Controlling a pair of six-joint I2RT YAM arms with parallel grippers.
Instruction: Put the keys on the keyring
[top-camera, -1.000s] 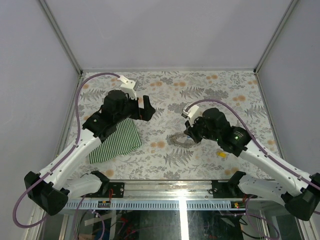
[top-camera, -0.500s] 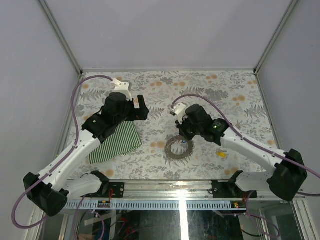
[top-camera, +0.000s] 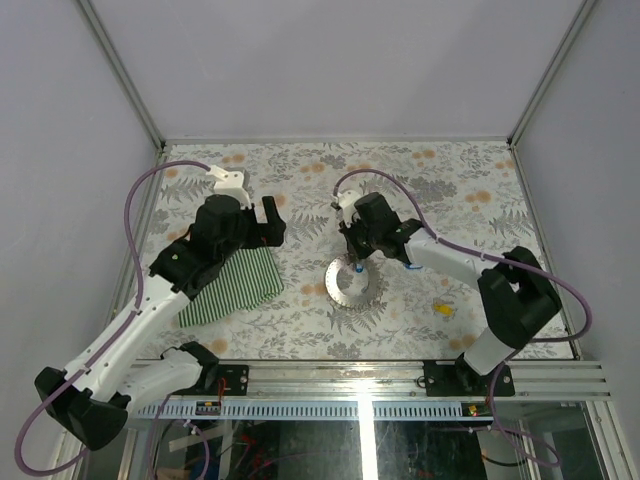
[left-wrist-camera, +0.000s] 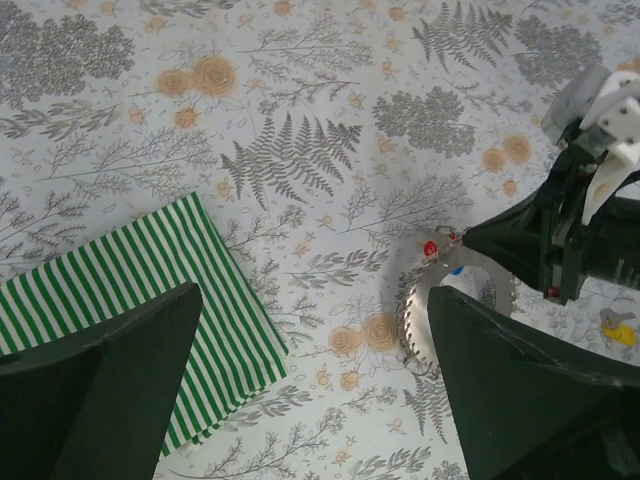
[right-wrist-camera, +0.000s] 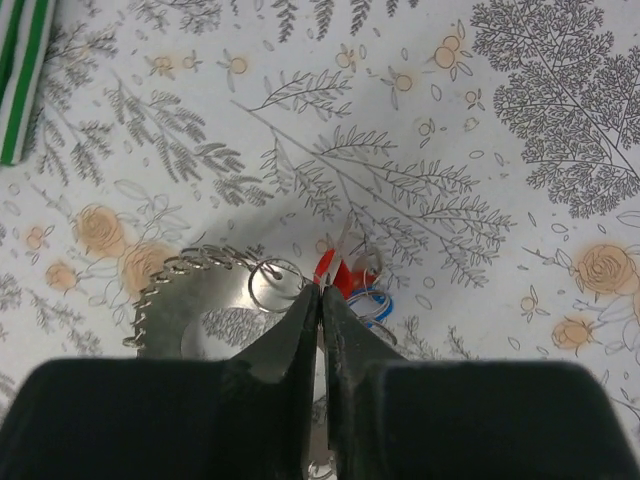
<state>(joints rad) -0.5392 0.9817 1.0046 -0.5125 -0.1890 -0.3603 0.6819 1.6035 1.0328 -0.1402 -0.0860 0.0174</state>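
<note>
The keyring (top-camera: 345, 296) lies on the patterned table as a wide silvery loop with a toothed edge (right-wrist-camera: 168, 287), also in the left wrist view (left-wrist-camera: 408, 312). My right gripper (top-camera: 352, 262) (right-wrist-camera: 322, 288) hangs over its far edge, jaws pressed together on a thin wire of the ring. A red key (right-wrist-camera: 342, 272) (left-wrist-camera: 430, 248) and a blue key (right-wrist-camera: 374, 304) (left-wrist-camera: 456, 270) sit on the ring just past the fingertips. A yellow key (top-camera: 442, 309) (left-wrist-camera: 618, 331) lies apart to the right. My left gripper (top-camera: 272, 222) (left-wrist-camera: 315, 300) is wide open and empty, left of the ring.
A green striped cloth (top-camera: 235, 285) (left-wrist-camera: 130, 290) lies folded at the left, under the left arm, and its corner shows in the right wrist view (right-wrist-camera: 20, 80). Pale walls with metal posts close in the table on three sides.
My right gripper has swung left and farther from the bases, and the keyring now lies spread as a wider loop. The left gripper has drifted slightly left, still open.
</note>
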